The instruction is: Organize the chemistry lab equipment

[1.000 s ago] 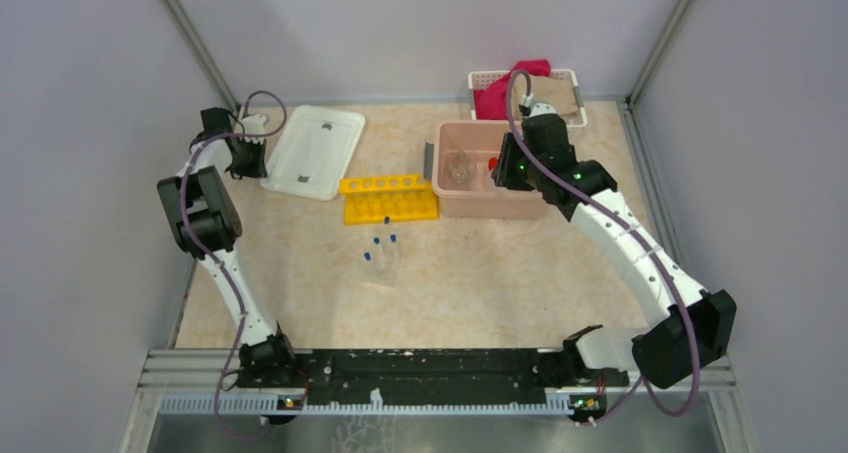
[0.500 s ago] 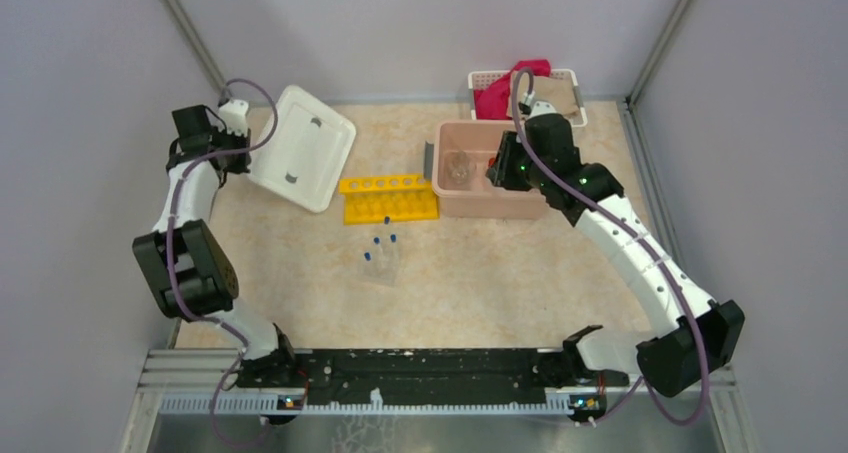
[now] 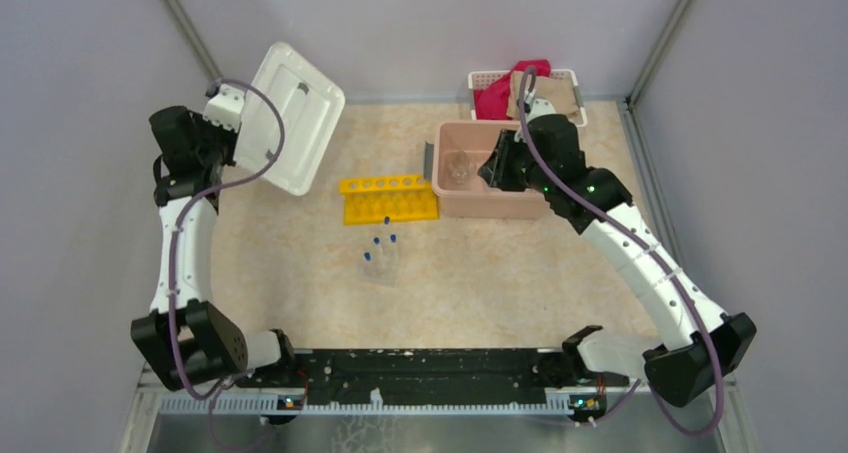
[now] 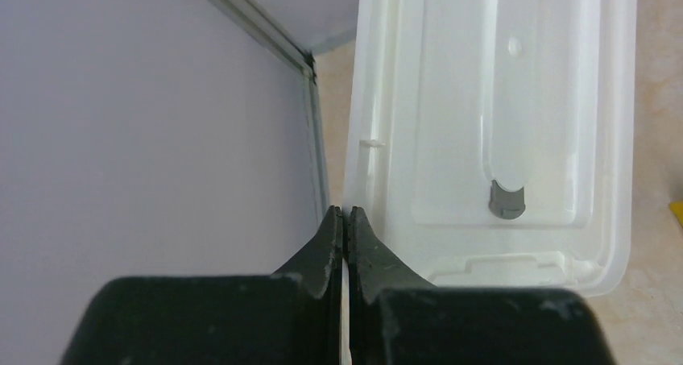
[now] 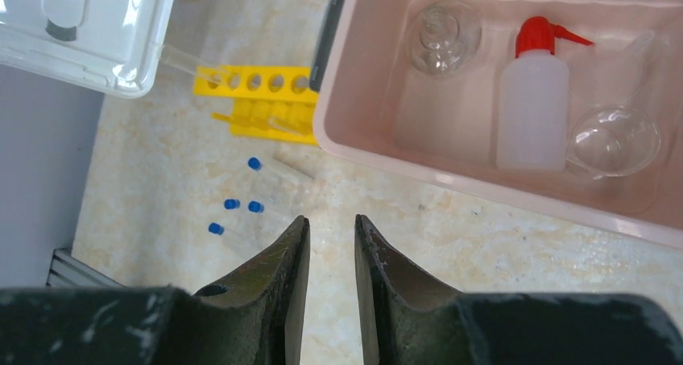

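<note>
Flask (image 5: pixel 444 36) loc? Grips first. (Jo)
L gripper (image 4: pixel 345 217) pinched tight on white lid (image 4: pixel 499 99) edge; lid tilted up off table (image 3: pixel 480 283), far left. R gripper (image 5: pixel 326 230) fingers narrowly apart, nothing btwn, hanging over pink tub (image 5: pixel 366 67). (Sam)
Rest of equip? (Jo)
Flask, squeeze bottle (image 5: pixel 527 115), funnel (image 5: pixel 614 139) all inside tub, far right. Yellow rack (image 3: pixel 390 205) just left of tub. Blue-cap tubes (image 5: pixel 254 207) on table, near side of rack, well apart from both grippers. (Sam)
</note>
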